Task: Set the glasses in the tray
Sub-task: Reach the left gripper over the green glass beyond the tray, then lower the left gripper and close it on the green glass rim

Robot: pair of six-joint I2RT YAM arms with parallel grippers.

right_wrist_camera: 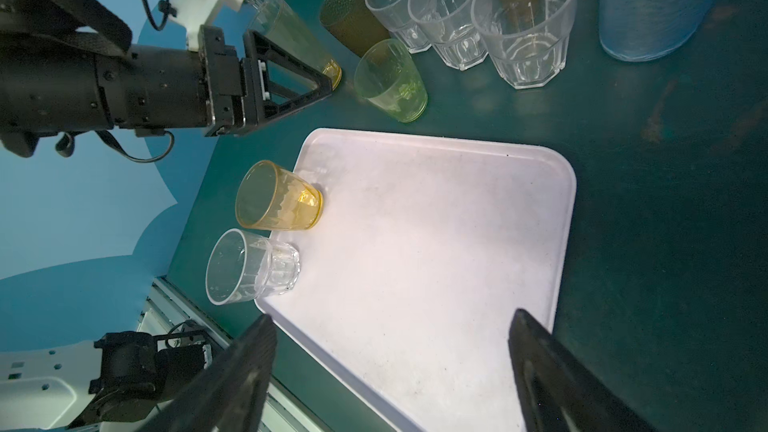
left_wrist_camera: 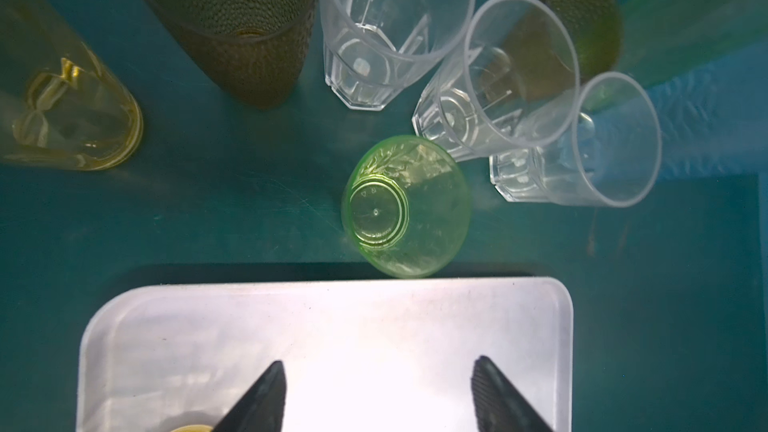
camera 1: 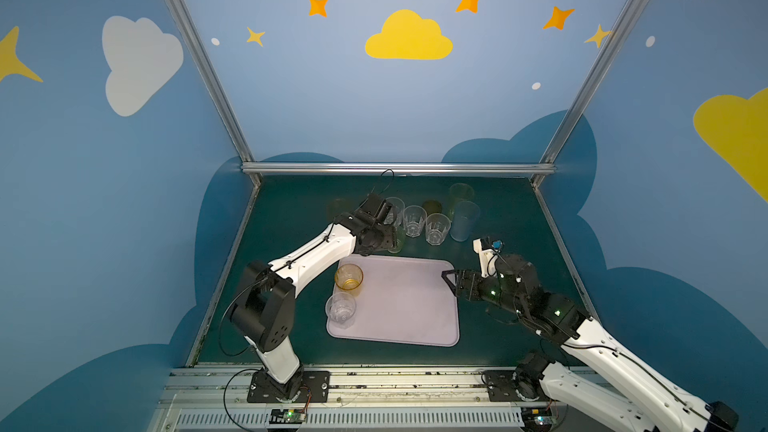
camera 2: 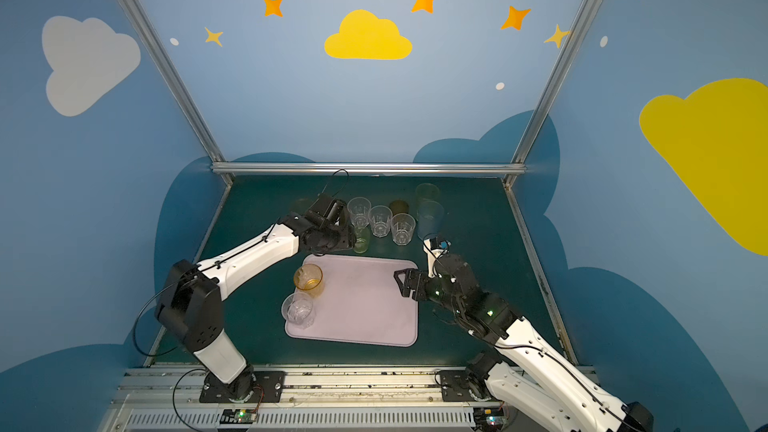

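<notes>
Two of eleven are in: a short orange translucent tumbler (camera 1: pixel 349 280) and a short clear faceted tumbler (camera 1: pixel 341 310) stand upright along the left edge of the flat pale lilac rectangular tray (camera 1: pixel 407 309), centre of both top views. The rest of the tray is bare. Nine glasses remain on the dark teal worktop (camera 1: pixel 511 234), clustered beyond the tray's upper edge: a short green translucent tumbler (left_wrist_camera: pixel 405 209) just off the middle of the tray's upper edge, a diagonal row of three clear faceted tumblers (camera 1: pixel 414 221), a brown dimpled tumbler (left_wrist_camera: pixel 232 22), a second brown one (left_wrist_camera: pixel 586 18), a tall yellow tumbler (left_wrist_camera: pixel 70 118), a tall blue tumbler (camera 1: pixel 464 221) and a tall green tumbler (camera 1: pixel 460 195) at the back. The task is at an early stage by my count. The left hand (left_wrist_camera: pixel 378 361) hangs above the tray's upper edge with its fingers apart and nothing between them. The short green tumbler sits just ahead of the fingertips, near but untouched, and looks to be the likely next pick. The right hand (right_wrist_camera: pixel 392 314) hovers over the tray's right edge, spread wide and empty, well apart from every glass.
</notes>
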